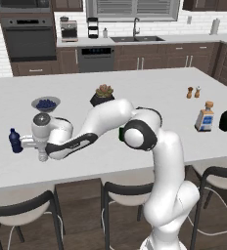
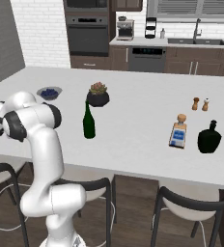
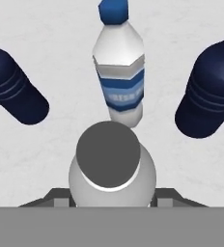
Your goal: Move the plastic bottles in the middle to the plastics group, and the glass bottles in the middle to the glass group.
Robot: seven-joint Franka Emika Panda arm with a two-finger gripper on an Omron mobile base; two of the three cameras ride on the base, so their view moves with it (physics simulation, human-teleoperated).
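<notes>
Hand view, looking straight down. Clear greyish bottle (image 3: 112,169) stands upright, long axis running along the camera line, its cap toward the lens. It sits squarely between the two finger tips; the gripper (image 3: 112,205) is closed on its body from both sides, grey finger (image 3: 53,198) edges just showing left and right of it.

Beyond the held bottle, farther out from the fingers: clear bottle with blue label (image 3: 119,72), upright, just ahead of it and apparently apart. A dark blue bottle (image 3: 15,91) stands off to one side of the fingers, another dark blue bottle (image 3: 208,91) off to the other side, both upright on the white counter (image 3: 61,144).

Left base view: arm reaches low to the far left of the island; one dark blue bottle shows just beyond the hand.

Right base view: green wine bottle (image 2: 88,121) upright mid-counter, well apart from the hand
</notes>
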